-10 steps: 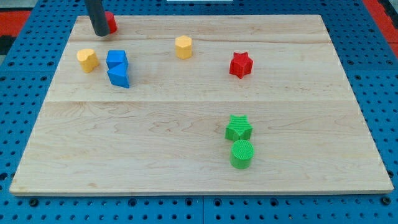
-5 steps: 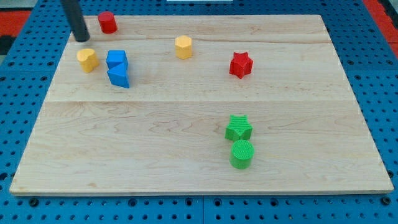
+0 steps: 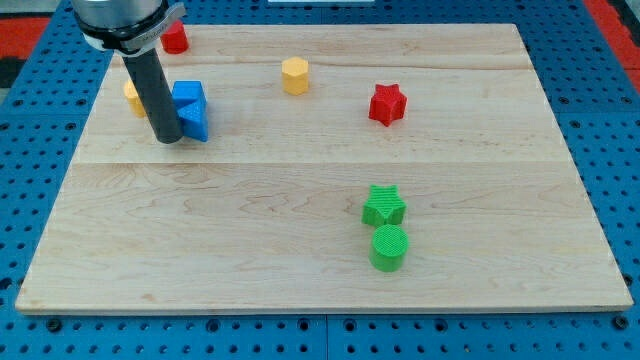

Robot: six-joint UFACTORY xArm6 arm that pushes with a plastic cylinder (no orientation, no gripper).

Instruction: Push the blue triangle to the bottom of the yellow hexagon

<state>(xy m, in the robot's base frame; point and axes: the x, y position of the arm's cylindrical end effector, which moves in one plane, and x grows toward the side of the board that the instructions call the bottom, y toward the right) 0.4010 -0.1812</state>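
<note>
The blue triangle (image 3: 195, 124) lies at the upper left of the wooden board, just below a blue cube (image 3: 189, 96) that it touches. The yellow hexagon (image 3: 294, 75) stands to their right, near the view's top centre. My tip (image 3: 166, 139) rests on the board right beside the blue triangle's left side. The rod partly hides both blue blocks and a yellow block (image 3: 130, 93) behind it.
A red cylinder (image 3: 176, 38) stands at the top left corner. A red star (image 3: 386, 104) is right of the hexagon. A green star (image 3: 383, 205) and a green cylinder (image 3: 389, 247) sit together at lower right.
My tip has moved from the top left edge of the board down and to the right, to the blue triangle's left side. No block has visibly moved.
</note>
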